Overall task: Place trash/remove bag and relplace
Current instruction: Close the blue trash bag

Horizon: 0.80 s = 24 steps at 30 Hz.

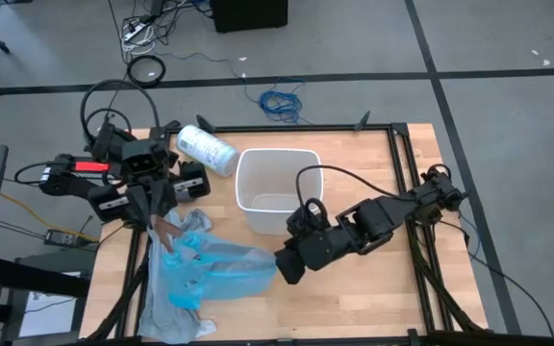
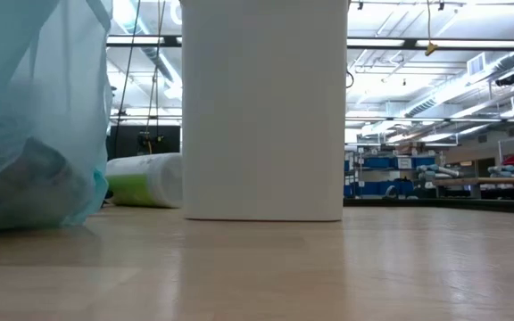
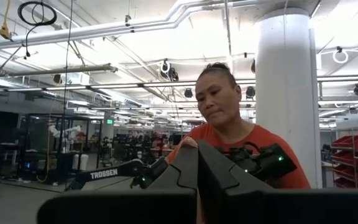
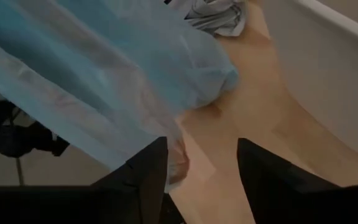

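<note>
The light-blue bag [image 1: 214, 269] stands upright on the table near the near-left corner, with scraps showing through it. In the low view the bag [image 2: 34, 116] fills the left side. My left gripper [image 1: 155, 219] is shut and points level toward the near edge, at the bag's bunched far-left end [image 1: 183, 226]. In its own wrist view my left gripper [image 3: 197, 171] has no film showing between the fingers. My right gripper [image 1: 287, 263] is open at the bag's right end. In the right wrist view my right gripper [image 4: 202, 168] has the bag [image 4: 104, 68] beside one finger. My left gripper is shut beside the bag's bunched end [image 1: 176, 231], but from above the fingers hide the spot, so I cannot tell whether it touches the film. My right gripper is open; the bag's edge [image 4: 178, 163] lies next to one finger [image 4: 151, 171], touching or not I cannot tell.
An upright white bin [image 1: 277, 187] with no liner stands at the table's middle, just beyond my right gripper. A white printed roll [image 1: 206, 149] lies near the far edge. A limp grey sheet [image 1: 166, 317] lies under the bag. A person [image 3: 229, 124] stands beyond the table's near edge.
</note>
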Available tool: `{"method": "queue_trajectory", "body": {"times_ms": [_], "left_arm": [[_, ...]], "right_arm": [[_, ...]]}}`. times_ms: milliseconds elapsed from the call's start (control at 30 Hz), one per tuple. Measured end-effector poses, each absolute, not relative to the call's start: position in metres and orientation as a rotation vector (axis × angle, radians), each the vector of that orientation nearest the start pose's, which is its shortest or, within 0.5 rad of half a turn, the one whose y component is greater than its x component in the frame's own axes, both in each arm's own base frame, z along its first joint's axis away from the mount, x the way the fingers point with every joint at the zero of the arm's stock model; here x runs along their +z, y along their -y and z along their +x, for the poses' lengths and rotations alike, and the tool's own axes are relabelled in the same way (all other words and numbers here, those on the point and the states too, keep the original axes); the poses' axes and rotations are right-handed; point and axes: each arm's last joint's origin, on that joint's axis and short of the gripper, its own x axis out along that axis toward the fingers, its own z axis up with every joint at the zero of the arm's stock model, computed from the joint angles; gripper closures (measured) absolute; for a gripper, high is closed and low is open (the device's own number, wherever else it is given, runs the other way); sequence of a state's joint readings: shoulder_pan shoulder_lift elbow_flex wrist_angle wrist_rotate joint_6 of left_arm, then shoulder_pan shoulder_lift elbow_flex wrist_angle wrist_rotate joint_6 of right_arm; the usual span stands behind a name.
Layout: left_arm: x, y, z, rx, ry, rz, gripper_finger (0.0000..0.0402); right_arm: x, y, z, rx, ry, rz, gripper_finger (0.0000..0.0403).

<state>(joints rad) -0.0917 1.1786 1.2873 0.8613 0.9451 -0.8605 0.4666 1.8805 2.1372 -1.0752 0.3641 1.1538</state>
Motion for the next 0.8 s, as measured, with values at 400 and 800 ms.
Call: {"method": "queue_trajectory", "body": {"times_ms": [400, 800], "left_arm": [[0.504, 0.042, 0.201, -1.244, 0.438, -0.317, 0.0396], [0.504, 0.042, 0.201, -1.244, 0.437, -0.318, 0.0396]], "right_arm": [[0.395, -0.175, 0.364, -0.237, -0.633, 0.818, 0.0232], [0.38, -0.186, 0.365, -0.139, -0.745, 0.915, 0.0233]]}}
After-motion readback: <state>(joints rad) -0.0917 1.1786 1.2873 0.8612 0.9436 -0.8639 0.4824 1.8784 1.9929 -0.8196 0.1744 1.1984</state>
